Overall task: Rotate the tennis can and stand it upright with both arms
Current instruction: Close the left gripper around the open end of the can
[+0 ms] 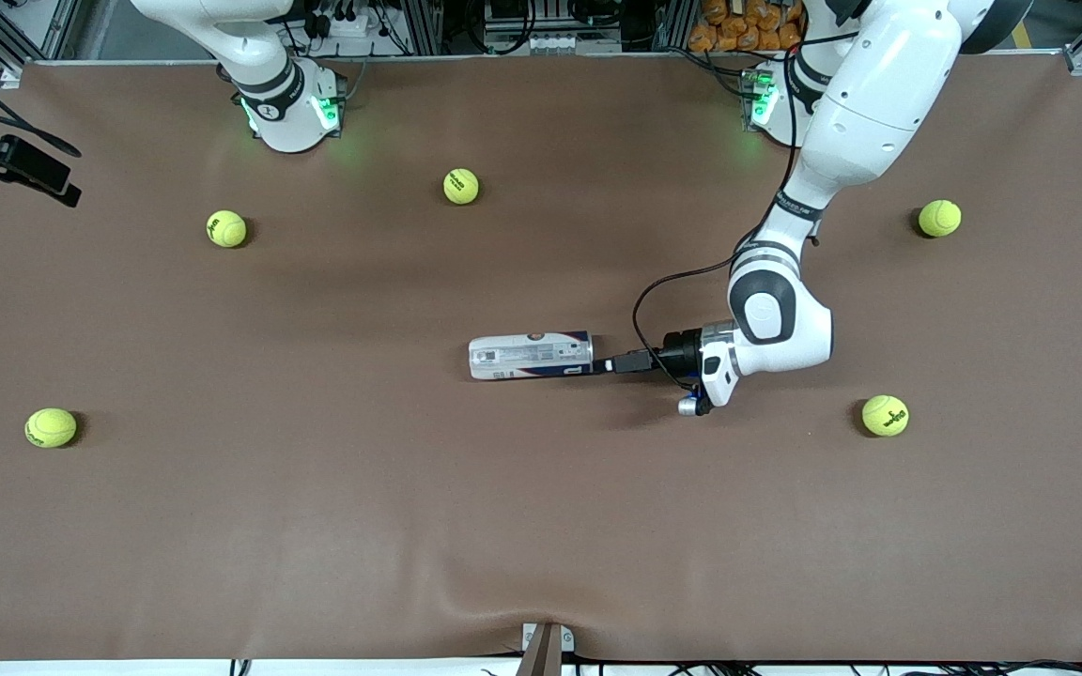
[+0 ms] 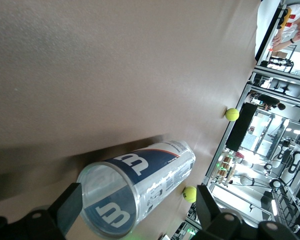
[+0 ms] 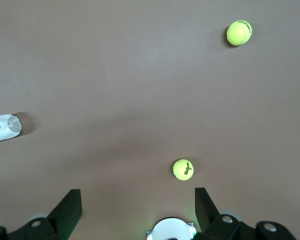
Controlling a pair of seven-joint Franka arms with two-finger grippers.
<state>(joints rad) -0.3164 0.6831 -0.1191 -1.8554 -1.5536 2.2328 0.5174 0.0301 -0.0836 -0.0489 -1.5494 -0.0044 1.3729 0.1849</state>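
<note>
1. Front view, lower half of the frame: bare brown worktop [image 1: 541,526], matte and cloth-like, with a slight wrinkle near the bottom edge; one tennis ball [image 1: 51,427] lies at lower left and another [image 1: 885,415] at lower right, both fuzzy yellow-green.
2. Centre of the frame: the tennis can [image 1: 532,356] lies on its side on the worktop, a slim glossy cylinder with a white and dark blue label and a silver rim, so uprighting is not yet done.
3. Just right of it, the left end effector [image 1: 609,365] is level with the can's end; the left wrist view shows its fingers spread, one on each side of the can's clear open end [image 2: 110,200], apparently not clamped. Judging by this, a grasp is being set up, and rotating and standing the can are left.
4. Upper part: three more balls lie there. The right end effector [image 3: 137,207] waits over the worktop by its base, fingers spread, holding nothing.
</note>
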